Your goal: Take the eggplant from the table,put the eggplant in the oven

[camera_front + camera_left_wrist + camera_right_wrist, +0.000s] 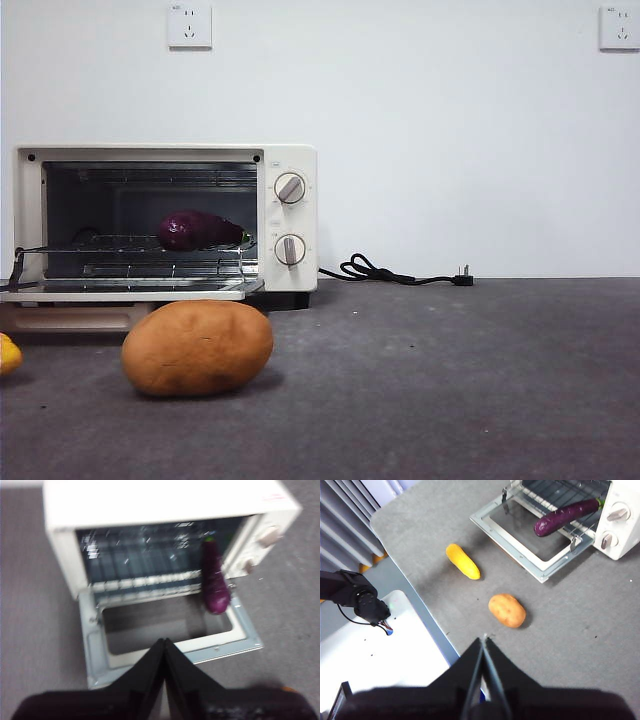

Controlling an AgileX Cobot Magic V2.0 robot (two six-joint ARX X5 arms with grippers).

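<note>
1. Eggplant (pixel 200 230) lying on the wire rack (pixel 130 243) inside the oven (pixel 165 220), toward the knob side, stem tip pointing to the back of the cavity. In the right wrist view (pixel 567 516) its rounded end reaching out over the front edge of the rack, above the lowered door.
2. Oven door (pixel 520 535) folded fully down and flat, its glass panel facing up; rim of the door close to the table (pixel 450 380) surface. Rack bare on the side away from the knobs.
3. Two knobs (pixel 290 188) on the cream panel beside the cavity. Black power cord (pixel 390 273) lying loose on the table behind, plug not in a socket.
4. Potato (pixel 197 347) resting on the table in front of the door, apart from it. Yellow vegetable (pixel 463 561) lying farther to the side, near the table edge, well apart from the potato.
5. Wide free surface of the table on the knob side of the oven and in front of it.
6. Left pincer (pixel 164 642) hovering above the table before the open door, both jaws pressed together, holding nothing, well apart from the eggplant.
7. Right pincer (pixel 484 639) high over the table near its edge, jaws also together and empty, potato near below it.
</note>
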